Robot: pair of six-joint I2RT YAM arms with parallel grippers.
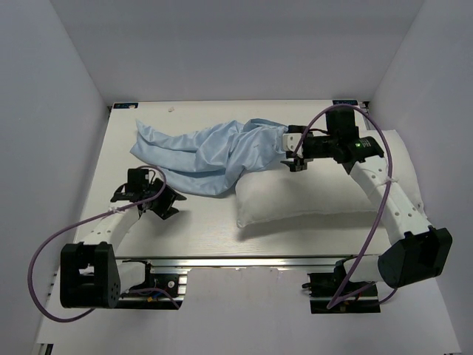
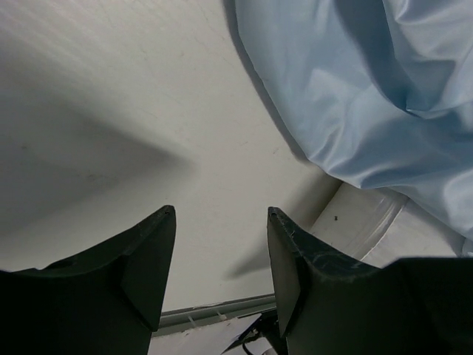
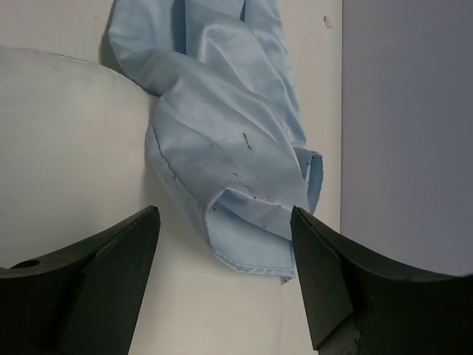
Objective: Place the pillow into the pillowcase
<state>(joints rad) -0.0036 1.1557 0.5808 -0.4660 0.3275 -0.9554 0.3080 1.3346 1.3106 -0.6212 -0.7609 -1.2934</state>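
Note:
The cream pillow (image 1: 310, 194) lies across the right half of the table, under my right arm. The light-blue pillowcase (image 1: 199, 151) lies crumpled at the back left, and its right end drapes over the pillow's far left corner. My right gripper (image 1: 293, 159) is open above the pillow, and the pillowcase's hemmed end (image 3: 251, 248) lies just ahead between its fingers. My left gripper (image 1: 167, 201) is open and empty over bare table, near the pillowcase's front edge (image 2: 347, 96). The pillow's corner (image 2: 369, 225) shows in the left wrist view.
White walls enclose the table (image 1: 111, 155) at the back and on both sides. A metal rail (image 1: 244, 260) runs along the near edge between the arm bases. A small speck (image 1: 171, 109) lies near the back edge.

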